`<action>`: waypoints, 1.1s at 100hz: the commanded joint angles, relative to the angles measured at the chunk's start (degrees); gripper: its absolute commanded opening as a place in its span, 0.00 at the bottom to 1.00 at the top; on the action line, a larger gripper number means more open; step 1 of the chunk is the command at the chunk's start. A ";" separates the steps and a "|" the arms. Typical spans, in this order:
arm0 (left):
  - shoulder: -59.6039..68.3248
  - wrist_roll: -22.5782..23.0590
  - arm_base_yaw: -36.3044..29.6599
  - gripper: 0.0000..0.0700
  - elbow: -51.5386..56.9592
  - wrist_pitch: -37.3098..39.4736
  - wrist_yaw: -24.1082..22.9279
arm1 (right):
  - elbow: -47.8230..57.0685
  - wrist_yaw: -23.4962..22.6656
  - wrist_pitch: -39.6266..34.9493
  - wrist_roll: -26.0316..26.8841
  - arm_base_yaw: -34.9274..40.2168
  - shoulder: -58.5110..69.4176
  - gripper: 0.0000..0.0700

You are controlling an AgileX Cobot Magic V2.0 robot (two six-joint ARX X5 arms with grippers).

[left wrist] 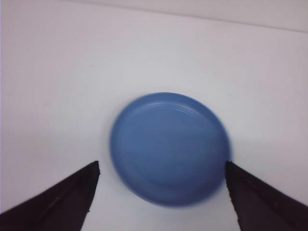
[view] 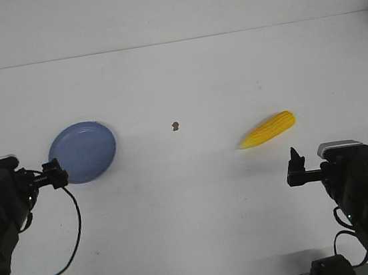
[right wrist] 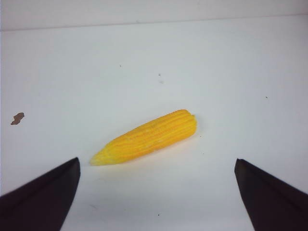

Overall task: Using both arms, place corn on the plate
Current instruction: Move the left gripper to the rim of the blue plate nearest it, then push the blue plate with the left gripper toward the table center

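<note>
The yellow corn (view: 268, 129) lies on the white table right of centre, its pointed tip toward the left; it also shows in the right wrist view (right wrist: 147, 137). The periwinkle-blue plate (view: 82, 152) sits empty at the left and shows in the left wrist view (left wrist: 169, 147). My left gripper (view: 58, 174) is open and empty at the plate's near-left edge; in its wrist view it (left wrist: 162, 167) spans the plate's near part. My right gripper (view: 296, 166) is open and empty, a little nearer than the corn, which lies beyond its fingers in the right wrist view (right wrist: 157, 163).
A tiny brown speck (view: 176, 126) lies on the table between plate and corn, also in the right wrist view (right wrist: 17, 118). The table's far edge (view: 172, 41) meets a pale wall. A black cable (view: 74, 225) hangs from the left arm.
</note>
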 commanded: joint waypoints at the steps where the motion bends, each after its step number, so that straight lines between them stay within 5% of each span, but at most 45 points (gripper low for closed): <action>1: 4.13 -2.08 1.95 0.77 1.07 0.72 0.28 | 1.11 0.00 0.52 0.09 0.02 0.13 0.96; 54: 31.10 -2.84 10.64 0.77 1.92 11.47 6.38 | 1.11 0.00 0.50 0.11 0.02 0.13 0.96; 110: 40.26 -3.17 11.06 0.77 1.95 16.70 9.81 | 1.11 -0.02 0.52 0.11 0.02 0.13 0.96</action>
